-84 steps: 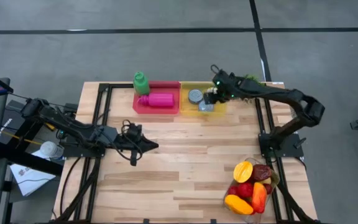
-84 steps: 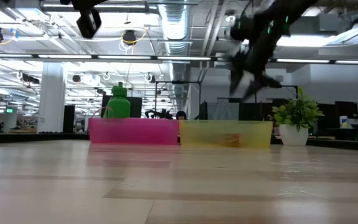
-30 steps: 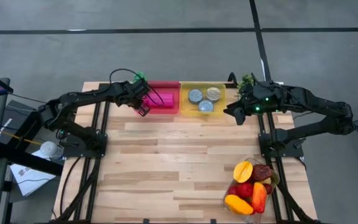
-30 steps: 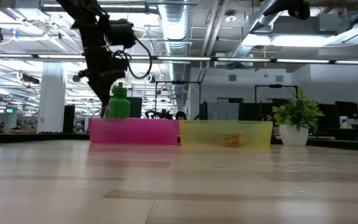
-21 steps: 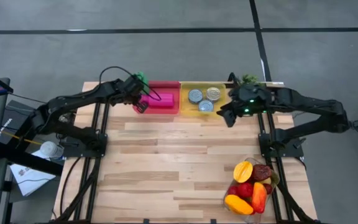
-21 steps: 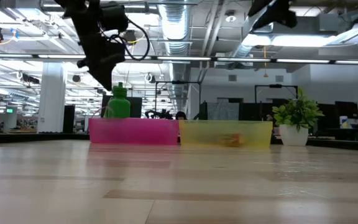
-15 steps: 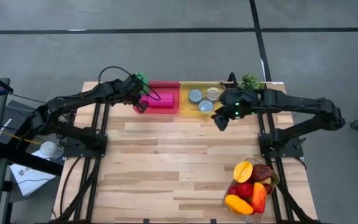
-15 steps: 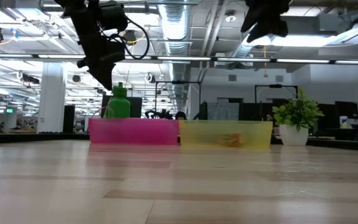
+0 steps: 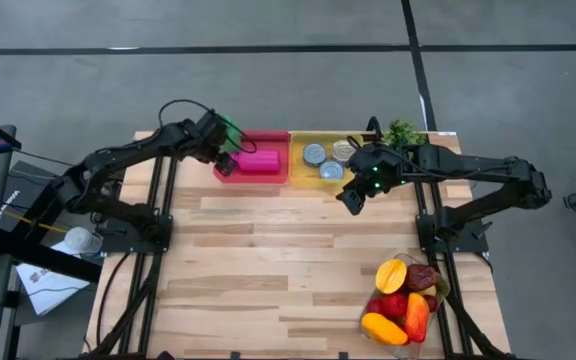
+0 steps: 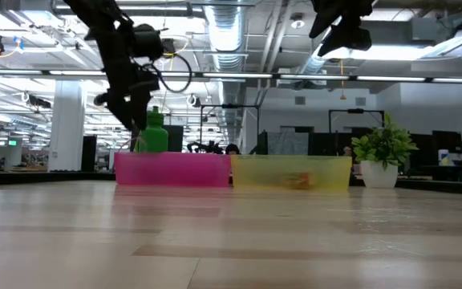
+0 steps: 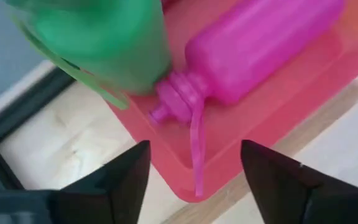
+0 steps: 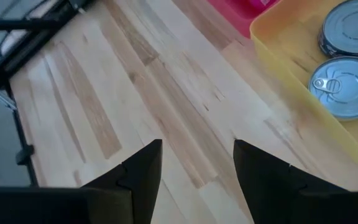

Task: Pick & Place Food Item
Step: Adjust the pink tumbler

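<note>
Fruit [image 9: 402, 298] sits heaped at the near right corner of the tabletop [image 9: 288, 270], well apart from both arms, and nothing there looks touched. That pile reads as the food this job is about: yellow, red and orange pieces bunched together, resting inside the near right edge.

Move out across the bare wood and we meet the right gripper [image 9: 351, 196], hanging above the tabletop just off the near edge of the yellow tray [image 9: 358, 176]. The right wrist view shows its fingers [image 12: 138, 171] spread with nothing but plank between them, so it's empty-handed. Three tins [image 9: 326, 158] lie in that yellow tray by the far edge.

Over on the far left, the left gripper [image 9: 230, 161] hovers at the left end of the pink tray [image 9: 253, 176]. Its jaws stand wide, framing the cap of a pink bottle [image 11: 260, 46] lying on its side in the tray, with a green bottle [image 11: 98, 37] standing right beside it. Nothing is gripped there either.

My read: we're between placements, both trays loaded, both hands free. The next fetch should fall to the left arm, which must come down over one of the bottles by the pink tray and close on it without nudging the other.
</note>
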